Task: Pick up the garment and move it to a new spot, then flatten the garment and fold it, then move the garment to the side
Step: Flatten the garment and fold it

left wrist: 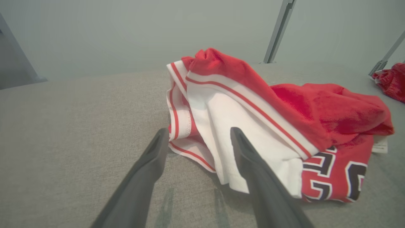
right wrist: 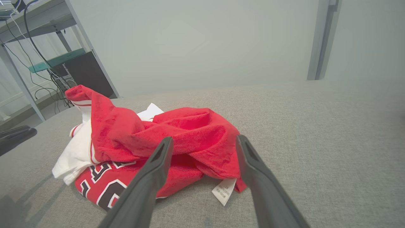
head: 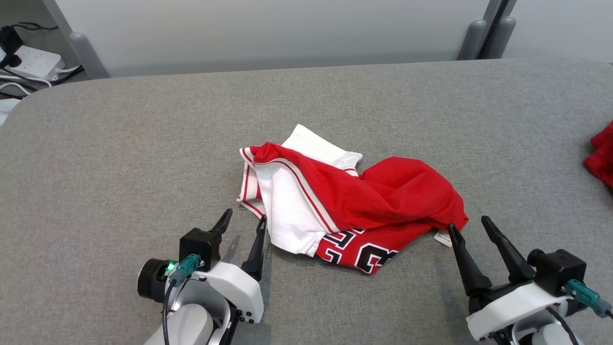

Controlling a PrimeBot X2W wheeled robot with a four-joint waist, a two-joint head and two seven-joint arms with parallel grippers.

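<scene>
Left gripper (head: 245, 215) and right gripper (head: 467, 222), jaws apart, flank the crumpled red-and-white fabric garment (head: 364, 196).
It lies on the grey cloth worktop (head: 119, 143), soft and light; it should drape limply, so the near white hem (head: 292, 239) and, probably, the tagged red corner (head: 457, 218) suit pinching.

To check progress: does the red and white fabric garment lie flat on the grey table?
No, the red and white fabric garment lies crumpled, with raised folds, on the grey table.

Grey padded table (head: 143, 143) carries crumpled garment (head: 383, 196) and red cloth (head: 601, 158).
</scene>
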